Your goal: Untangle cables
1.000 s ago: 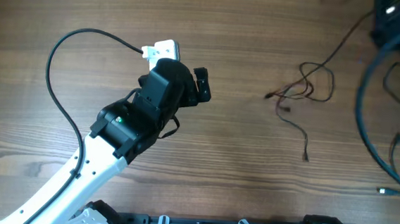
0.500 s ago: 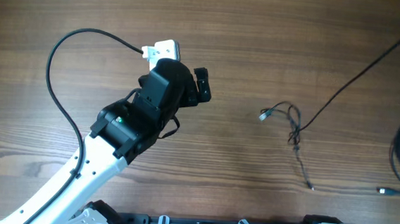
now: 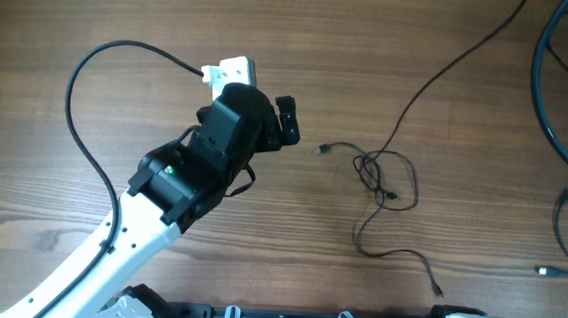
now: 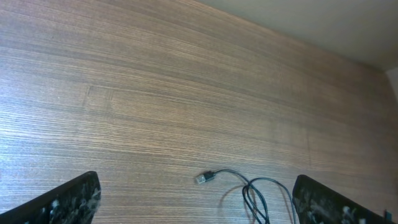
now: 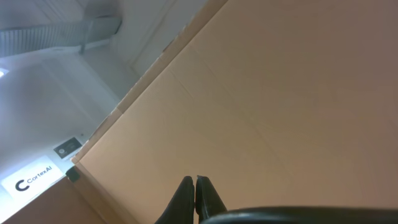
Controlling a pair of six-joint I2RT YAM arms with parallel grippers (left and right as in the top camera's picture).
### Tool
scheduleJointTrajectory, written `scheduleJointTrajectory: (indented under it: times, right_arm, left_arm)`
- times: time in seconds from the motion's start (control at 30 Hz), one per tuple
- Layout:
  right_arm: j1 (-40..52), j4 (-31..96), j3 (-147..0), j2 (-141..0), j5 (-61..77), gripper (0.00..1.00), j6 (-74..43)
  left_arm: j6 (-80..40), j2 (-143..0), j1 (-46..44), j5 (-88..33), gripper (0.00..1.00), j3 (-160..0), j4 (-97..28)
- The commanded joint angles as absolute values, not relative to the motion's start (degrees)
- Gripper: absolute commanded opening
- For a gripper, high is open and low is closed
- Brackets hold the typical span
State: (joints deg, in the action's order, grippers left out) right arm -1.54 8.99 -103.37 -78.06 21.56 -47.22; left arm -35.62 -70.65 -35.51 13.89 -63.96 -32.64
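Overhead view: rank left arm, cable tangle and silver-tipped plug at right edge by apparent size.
1. left arm, which sits nearer the camera but is clearly the largest
2. cable tangle
3. silver-tipped plug

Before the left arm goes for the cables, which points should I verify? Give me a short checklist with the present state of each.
1. Left gripper open: ok, its fingers stand wide apart.
2. Plug in the left wrist view: ok, it lies on the table ahead, untouched.
3. Cables separated: not ok, the loops cross each other.
4. Right gripper shut: ok, fingertips together.
5. Right gripper holding a strand: cannot tell; one strand runs off the overhead view's top right edge.
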Motion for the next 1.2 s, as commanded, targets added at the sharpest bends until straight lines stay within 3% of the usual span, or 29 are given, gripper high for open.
scheduleJointTrajectory:
  times: [0.0,0.1,0.23,0.37,0.5,0.6,0.67,0.77,0.93,1.0,1.03,1.07,1.13,1.17]
  right_arm:
    - [-1.19,8.71,-105.16,-78.00,22.68,0.05,-47.40]
    - [-1.19,9.56,-107.13,-77.89,23.18,0.05,-47.99]
    - [-1.19,11.03,-110.85,-77.89,23.18,0.05,-47.99]
    - [-1.19,12.40,-111.98,-77.78,22.96,0.05,-47.99]
    - [-1.19,13.34,-111.98,-77.78,22.98,0.05,-48.18]
    - [-1.19,13.34,-112.07,-77.78,23.00,0.05,-48.21]
    - [-1.19,13.41,-112.07,-77.78,23.22,0.05,-48.12]
    - [-1.19,13.37,-112.07,-77.78,24.49,0.05,-48.18]
    - [-1.19,13.13,-112.07,-77.78,24.51,0.05,-48.93]
    - [-1.19,13.13,-112.07,-77.73,24.53,0.05,-48.88]
    - [-1.19,13.15,-112.07,-77.71,24.53,0.05,-48.82]
    - [-1.19,13.30,-112.07,-77.67,24.51,0.05,-48.66]
    - [-1.19,13.93,-112.07,-77.62,24.43,0.05,-47.53]
    - [-1.21,14.28,-112.07,-77.62,24.36,0.05,-46.83]
  left_arm:
    - [-34.72,-70.63,-35.24,14.83,1.00,-64.03,-32.47]
    - [-35.38,-70.63,-35.38,9.43,1.00,-64.03,-30.98]
    - [-34.50,-72.62,-35.44,-8.29,1.00,-64.03,-23.79]
    - [-26.11,-78.61,-36.27,-27.75,1.00,-64.03,-19.40]
    - [-17.56,-83.88,-38.85,-36.27,1.00,-64.03,-15.97]
    - [-7.38,-87.11,-41.71,-36.67,0.99,-64.03,-13.93]
    - [-0.93,-88.33,-43.29,-36.60,0.93,-64.01,-13.89]
    - [7.51,-89.95,-44.60,-35.88,0.95,-64.03,-13.67]
    - [8.58,-94.19,-45.12,-30.41,0.85,-64.03,-6.85]
    - [8.56,-96.05,-45.12,-30.33,0.85,-64.03,-3.14]
    - [8.58,-96.99,-45.17,-30.33,0.82,-64.03,-1.52]
    - [8.56,-97.49,-45.17,-30.33,0.60,-64.03,-0.49]
    - [7.81,-97.27,-45.12,-30.33,0.04,-64.03,-0.38]
    - [5.96,-96.90,-45.01,-30.35,0.04,-64.03,-0.38]
